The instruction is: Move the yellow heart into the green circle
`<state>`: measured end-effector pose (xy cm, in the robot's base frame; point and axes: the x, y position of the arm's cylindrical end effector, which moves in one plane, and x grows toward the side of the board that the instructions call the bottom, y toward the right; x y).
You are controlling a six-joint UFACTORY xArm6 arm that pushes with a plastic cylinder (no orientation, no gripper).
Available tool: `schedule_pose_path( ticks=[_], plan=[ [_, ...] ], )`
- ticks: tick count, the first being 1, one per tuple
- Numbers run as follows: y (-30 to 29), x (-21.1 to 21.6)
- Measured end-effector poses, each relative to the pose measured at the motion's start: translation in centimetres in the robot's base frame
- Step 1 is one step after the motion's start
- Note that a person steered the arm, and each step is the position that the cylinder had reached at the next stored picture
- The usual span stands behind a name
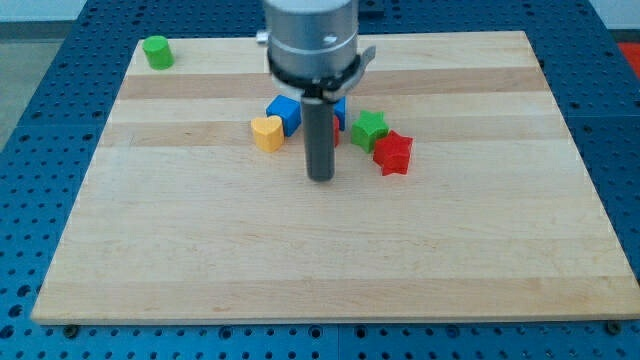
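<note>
My tip (320,178), a bare rod gripping nothing, sits right of the yellow heart (267,132), placed to shove it left toward the green circle (156,51)

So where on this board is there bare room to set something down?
The whole lower half of the board, below my tip, is bare, as are the right side past the red star and the stretch between the green circle and the yellow heart. It is crowded mid-board: yellow heart, blue block, green star and red star cluster around the rod.
</note>
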<state>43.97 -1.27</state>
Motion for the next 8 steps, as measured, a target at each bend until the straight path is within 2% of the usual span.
schedule_pose_path(
  ticks=[3, 5, 6, 7, 8],
  plan=[
    [-7.6, -5.2],
    [-14.1, -4.9],
    [-17.1, -7.0],
    [-17.3, -9.9],
    [-16.2, -11.0]
  ],
)
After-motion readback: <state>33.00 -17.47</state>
